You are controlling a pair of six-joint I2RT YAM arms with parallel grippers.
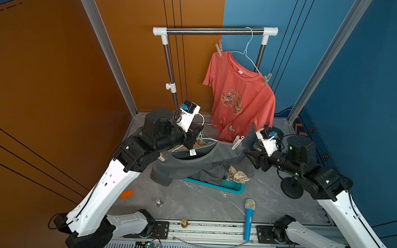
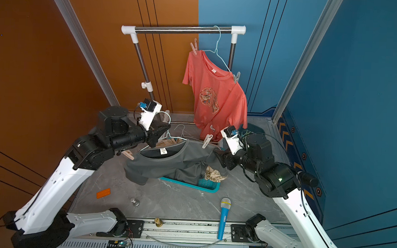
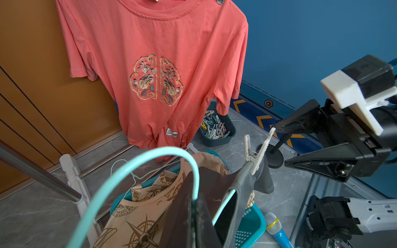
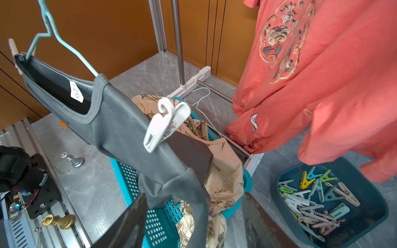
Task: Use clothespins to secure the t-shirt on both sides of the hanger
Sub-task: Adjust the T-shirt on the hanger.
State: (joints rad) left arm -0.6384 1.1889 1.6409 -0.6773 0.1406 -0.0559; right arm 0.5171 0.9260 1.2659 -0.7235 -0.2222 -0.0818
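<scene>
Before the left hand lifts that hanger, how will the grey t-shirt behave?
Probably floppy: the grey t-shirt sags off the hanger into the basket, so its hem should trail and swing. The white clothespin and the other clothespin should keep it from sliding off.

orange wall (image 1: 45, 76), blue wall (image 1: 368, 67), grey marbled floor (image 1: 201, 203)

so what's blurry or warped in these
Left wrist view: the teal hanger hook near the lens is soft, coral t-shirt sharp. Right wrist view: the white clothespin is crisp, the right pincer has blurred fingers. In both top views frame posts splay outward.
</scene>
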